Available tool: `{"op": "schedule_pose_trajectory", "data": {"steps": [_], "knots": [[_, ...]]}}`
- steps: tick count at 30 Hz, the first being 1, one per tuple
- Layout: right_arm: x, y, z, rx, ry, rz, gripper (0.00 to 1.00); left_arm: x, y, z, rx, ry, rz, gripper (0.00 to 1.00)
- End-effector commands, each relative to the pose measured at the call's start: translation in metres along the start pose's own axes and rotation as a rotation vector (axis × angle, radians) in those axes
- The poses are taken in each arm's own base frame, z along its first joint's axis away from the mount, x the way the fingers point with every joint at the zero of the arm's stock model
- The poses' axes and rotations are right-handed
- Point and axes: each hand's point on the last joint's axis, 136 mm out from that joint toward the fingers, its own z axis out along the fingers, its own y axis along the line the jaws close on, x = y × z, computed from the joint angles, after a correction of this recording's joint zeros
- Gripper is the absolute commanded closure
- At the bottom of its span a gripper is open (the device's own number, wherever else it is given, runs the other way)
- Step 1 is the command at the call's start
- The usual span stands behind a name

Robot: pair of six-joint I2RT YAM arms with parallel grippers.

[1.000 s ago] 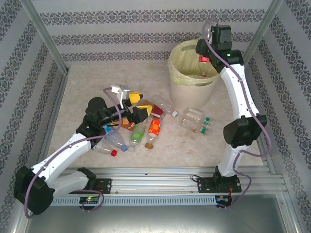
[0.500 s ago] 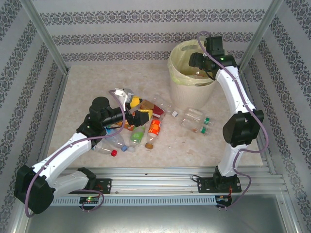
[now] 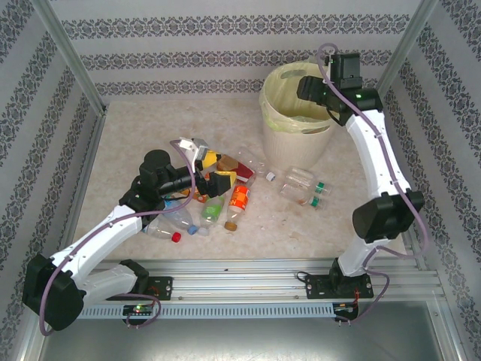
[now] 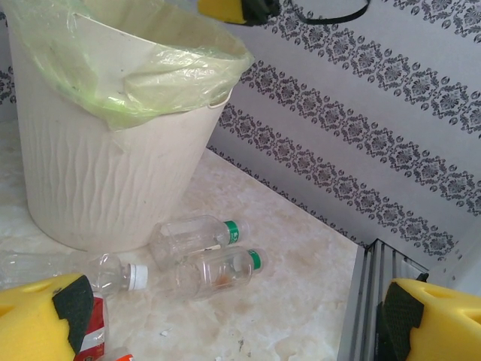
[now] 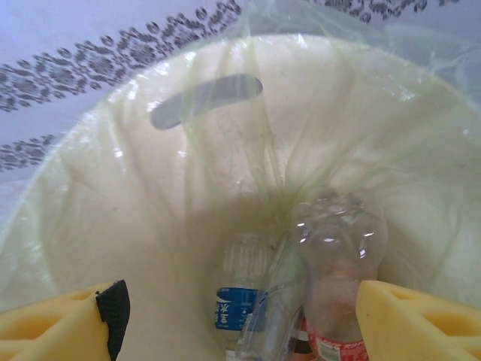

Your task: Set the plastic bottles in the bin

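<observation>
Bottles mostly lie on worktop, some already in bin. Right pincer released above bin; left pincer spread wide over the pile.

I work in a robot test cell, a lab place with home-like decoration. Wallpaper panels with grey flower stripes close three sides, held by aluminium posts. The table has a marble-like surface, a household bin stands on it, and my left arm and right arm are bolted to metal rails at its near edge.
</observation>
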Motion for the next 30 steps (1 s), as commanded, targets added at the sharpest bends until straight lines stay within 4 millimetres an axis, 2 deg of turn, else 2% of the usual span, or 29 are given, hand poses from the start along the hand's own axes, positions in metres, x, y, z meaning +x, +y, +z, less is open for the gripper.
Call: {"op": "schedule_pose_trajectory", "data": {"steps": [1,5,11,18,23,25,30], "knots": [[0.000,0.002,-0.025,-0.033,-0.018,-0.034,0.20,-0.009,-0.005,-0.001,0.028,-0.012,0.021,0.00],[0.009,0.003,-0.052,-0.049,-0.037,-0.056,0.19,-0.007,-0.008,0.002,0.051,0.005,0.011,0.00],[0.043,0.000,-0.089,-0.054,-0.029,-0.076,0.19,-0.003,-0.015,0.007,0.116,0.029,-0.021,0.00],[0.119,-0.007,-0.121,-0.077,0.048,-0.036,0.19,0.003,-0.013,0.014,0.136,0.054,-0.066,0.00],[0.171,-0.014,-0.123,-0.100,0.137,-0.009,0.18,0.008,-0.013,0.021,0.168,0.080,-0.120,0.00],[0.194,-0.014,-0.117,-0.108,0.198,-0.017,0.17,0.009,-0.013,0.022,0.172,0.090,-0.130,0.00],[0.234,-0.014,-0.102,-0.062,0.267,-0.080,0.15,0.013,-0.015,0.023,0.179,0.133,-0.127,0.00]]}}
